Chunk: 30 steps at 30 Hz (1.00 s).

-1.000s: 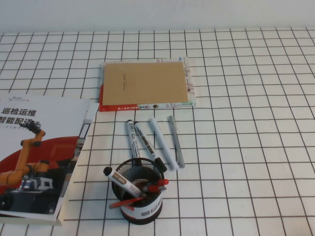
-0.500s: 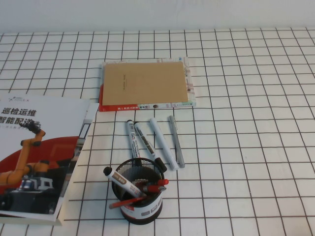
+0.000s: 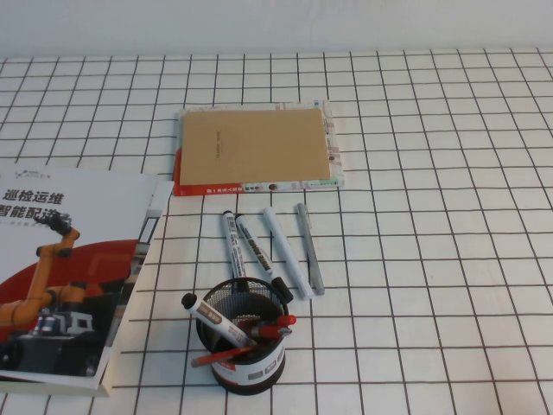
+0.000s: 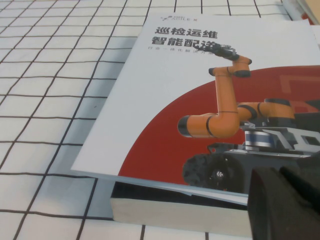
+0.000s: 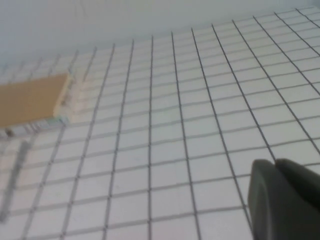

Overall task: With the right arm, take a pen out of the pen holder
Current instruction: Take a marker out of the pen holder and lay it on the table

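Note:
A black mesh pen holder [image 3: 242, 341] stands near the table's front edge. A white marker with a black cap [image 3: 212, 316] leans out of it to the left, beside red pens [image 3: 272, 327]. Neither arm shows in the high view. In the right wrist view my right gripper [image 5: 275, 164] is shut and empty above bare grid-patterned table, far from the holder. My left gripper [image 4: 280, 174] hangs shut and empty just off the near corner of a thick white-and-red book [image 4: 200, 100].
Several loose pens [image 3: 285, 251] lie side by side just behind the holder. A brown-covered book [image 3: 255, 149] lies further back, also seen as a brown book [image 5: 30, 100] in the right wrist view. The thick robot-picture book [image 3: 69, 268] fills the front left.

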Each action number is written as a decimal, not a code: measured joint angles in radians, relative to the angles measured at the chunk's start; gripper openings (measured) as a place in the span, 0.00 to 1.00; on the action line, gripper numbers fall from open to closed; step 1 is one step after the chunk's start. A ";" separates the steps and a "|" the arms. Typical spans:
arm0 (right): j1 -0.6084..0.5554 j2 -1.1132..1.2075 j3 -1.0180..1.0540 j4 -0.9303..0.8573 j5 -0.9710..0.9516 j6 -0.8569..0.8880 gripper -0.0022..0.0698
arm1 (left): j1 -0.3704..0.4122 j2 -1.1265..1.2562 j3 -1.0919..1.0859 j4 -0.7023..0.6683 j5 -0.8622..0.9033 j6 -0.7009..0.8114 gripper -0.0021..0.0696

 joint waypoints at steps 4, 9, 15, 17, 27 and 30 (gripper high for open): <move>0.000 0.000 0.000 0.232 -0.093 0.002 0.01 | 0.000 0.000 0.000 0.000 0.000 0.000 0.03; 0.000 0.000 0.000 0.432 -0.141 0.002 0.00 | 0.000 0.000 0.000 0.000 0.000 0.000 0.03; 0.000 0.000 0.000 0.493 -0.149 0.002 0.00 | 0.000 0.000 0.000 0.000 0.000 0.000 0.03; 0.000 0.000 0.000 0.495 -0.134 0.002 0.00 | 0.000 0.000 0.000 0.000 0.000 0.000 0.03; 0.000 0.190 -0.216 0.457 0.153 -0.034 0.00 | 0.000 0.000 0.000 0.000 0.000 0.000 0.03; 0.000 0.328 -0.312 0.430 0.241 -0.094 0.00 | 0.000 0.000 0.000 0.000 0.000 0.000 0.03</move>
